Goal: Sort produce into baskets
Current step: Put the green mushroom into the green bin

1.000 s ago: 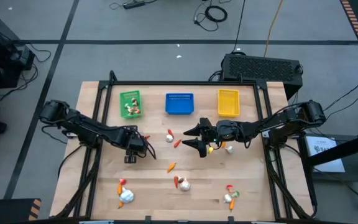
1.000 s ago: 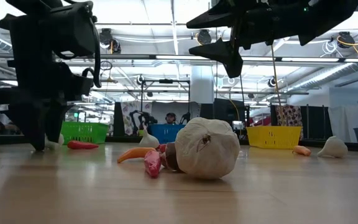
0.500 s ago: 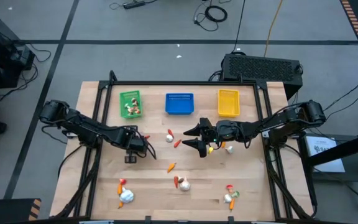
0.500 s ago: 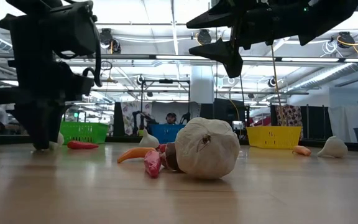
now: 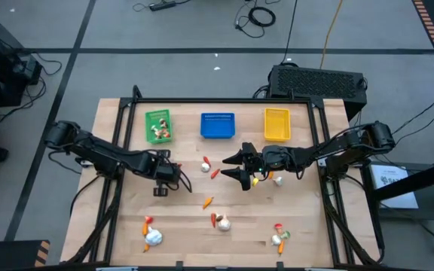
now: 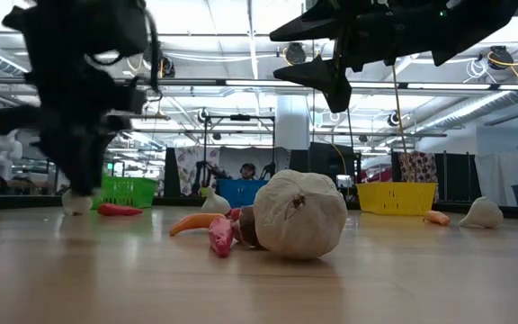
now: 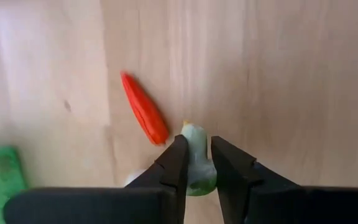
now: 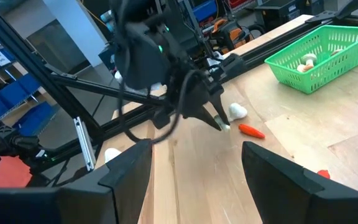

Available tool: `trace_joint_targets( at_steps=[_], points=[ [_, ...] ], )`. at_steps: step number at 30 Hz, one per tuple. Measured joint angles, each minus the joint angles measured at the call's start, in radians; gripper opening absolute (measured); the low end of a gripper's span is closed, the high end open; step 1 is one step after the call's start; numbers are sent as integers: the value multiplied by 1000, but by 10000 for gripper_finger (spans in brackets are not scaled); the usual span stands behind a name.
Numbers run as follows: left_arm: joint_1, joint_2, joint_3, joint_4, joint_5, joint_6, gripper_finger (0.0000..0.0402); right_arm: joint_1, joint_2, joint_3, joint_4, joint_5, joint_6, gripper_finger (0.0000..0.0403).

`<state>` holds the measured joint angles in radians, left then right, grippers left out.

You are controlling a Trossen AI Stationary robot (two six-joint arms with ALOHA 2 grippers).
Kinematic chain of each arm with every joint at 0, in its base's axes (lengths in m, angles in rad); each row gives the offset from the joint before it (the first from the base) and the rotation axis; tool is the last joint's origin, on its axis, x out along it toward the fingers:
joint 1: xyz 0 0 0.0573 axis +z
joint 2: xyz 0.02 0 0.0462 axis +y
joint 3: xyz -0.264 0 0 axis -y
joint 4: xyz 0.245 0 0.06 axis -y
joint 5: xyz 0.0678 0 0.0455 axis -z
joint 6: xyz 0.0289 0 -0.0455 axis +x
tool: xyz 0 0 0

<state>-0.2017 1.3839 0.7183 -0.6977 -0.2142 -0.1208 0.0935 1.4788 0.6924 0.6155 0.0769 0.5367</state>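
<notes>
My left gripper [image 5: 160, 187] points down over the table's left middle, shut on a small pale green-and-white produce piece [image 7: 197, 163]. A slim red pepper [image 7: 145, 117] and a white bulb [image 8: 237, 112] lie on the wood beside it. The green basket [image 5: 158, 126] holds a few pieces. The blue basket [image 5: 218, 126] and yellow basket [image 5: 277, 124] stand in a row with it along the far edge. My right gripper [image 5: 239, 170] hangs open, high above the table's middle, with nothing between its fingers. My left gripper pinches the small pale piece by its two sides [image 7: 196, 149] between its two fingertips [image 8: 222, 126]. The fingers come from above, pointing steeply down. The piece's pointed end sticks out past the tips. Whether it is clear of the wood I cannot tell.
Loose produce is scattered over the table: a bulb [image 5: 206, 167] with a red piece [image 5: 215, 173], an orange carrot [image 5: 208, 202], a bulb [image 5: 222, 223], another bulb [image 5: 153, 235], a small cluster [image 5: 279, 237] near the front, and a bulb [image 5: 278, 179] below my right gripper.
My left gripper has risen a little from the table; in the low view its tips stood at the wood and now hang above it. My right arm has kept still.
</notes>
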Motion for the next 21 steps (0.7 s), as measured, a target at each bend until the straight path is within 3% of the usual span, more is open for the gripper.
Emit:
trace_joint_targets(
  at_steps=[4, 11, 18, 21],
  points=[
    [42, -45, 51, -16, -28, 69, 63, 0, 0, 0, 0, 0, 0, 240],
    [210, -147, 88, -78, -220, 216, 63, 0, 0, 0, 0, 0, 0, 240],
    [501, -182, 88, -119, -227, 287, 63, 0, 0, 0, -8, 0, 0, 240],
    [603, -178, 88, -117, -179, 287, 63, 0, 0, 0, -10, 0, -2, 240]
  ],
)
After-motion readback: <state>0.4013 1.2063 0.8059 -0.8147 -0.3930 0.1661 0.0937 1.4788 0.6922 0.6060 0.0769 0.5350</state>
